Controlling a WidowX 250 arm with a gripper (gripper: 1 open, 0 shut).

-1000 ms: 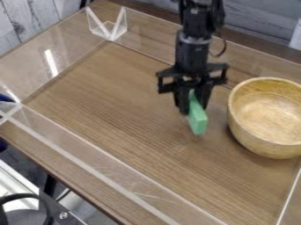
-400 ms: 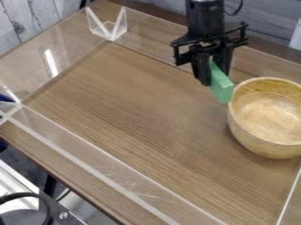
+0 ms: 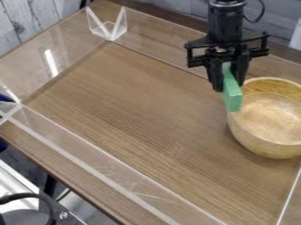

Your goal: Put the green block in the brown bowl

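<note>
Over the wooden table (image 3: 106, 105), one green block (image 3: 234, 92) clamped in the jaws beside one brown bowl (image 3: 268, 117).

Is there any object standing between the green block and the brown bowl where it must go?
No, nothing visible stands between them. The gripper holds the green block in the air at the near-left rim of the brown bowl. The bowl's inside looks empty.

You see: green block (image 3: 234, 92) solid mid-green; bowl (image 3: 269, 115) tan-brown, grained; gripper (image 3: 227, 76) black; table (image 3: 118, 114) brown woodgrain.
</note>
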